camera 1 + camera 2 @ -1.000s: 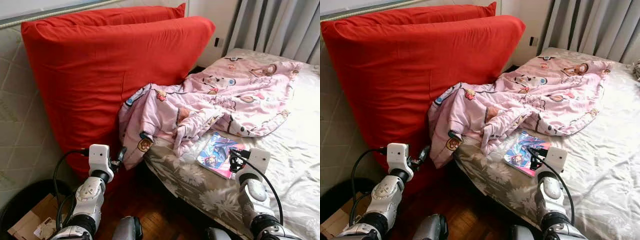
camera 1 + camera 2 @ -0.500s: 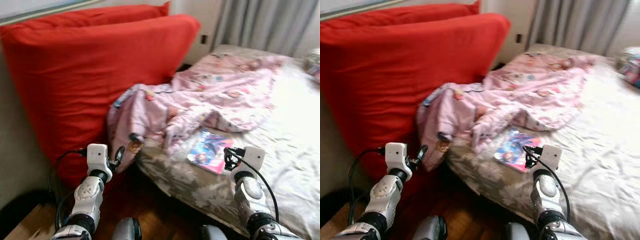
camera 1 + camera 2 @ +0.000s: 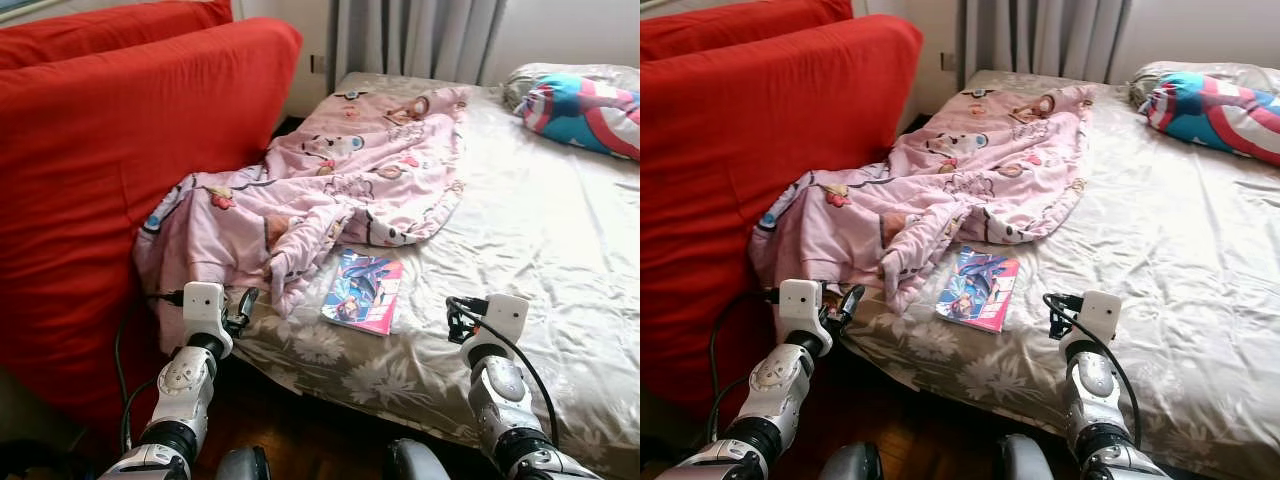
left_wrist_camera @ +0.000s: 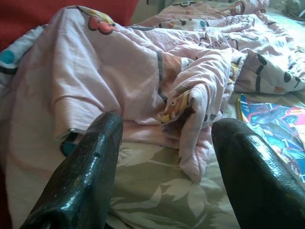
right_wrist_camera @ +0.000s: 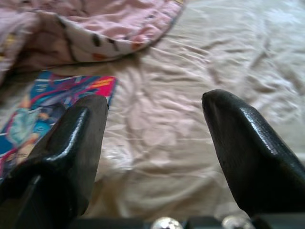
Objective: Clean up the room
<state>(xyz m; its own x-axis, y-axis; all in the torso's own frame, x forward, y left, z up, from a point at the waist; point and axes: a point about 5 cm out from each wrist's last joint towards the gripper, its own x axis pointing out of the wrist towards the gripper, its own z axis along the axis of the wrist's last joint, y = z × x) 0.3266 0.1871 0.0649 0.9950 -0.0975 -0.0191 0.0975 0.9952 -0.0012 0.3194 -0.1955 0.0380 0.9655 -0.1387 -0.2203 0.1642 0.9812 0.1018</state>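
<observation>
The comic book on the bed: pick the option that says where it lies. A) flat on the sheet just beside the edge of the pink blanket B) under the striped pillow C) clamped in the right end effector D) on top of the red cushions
A: the comic book lies flat on the bed sheet, right by the hem of the pink blanket, with both end effectors short of it.

Pink cartoon-print blanket [image 3: 330,180]; red cushions [image 3: 110,150]; blue-pink magazine [image 3: 363,289].

Grey curtains [image 3: 420,40]; red cushions [image 3: 110,150]
</observation>
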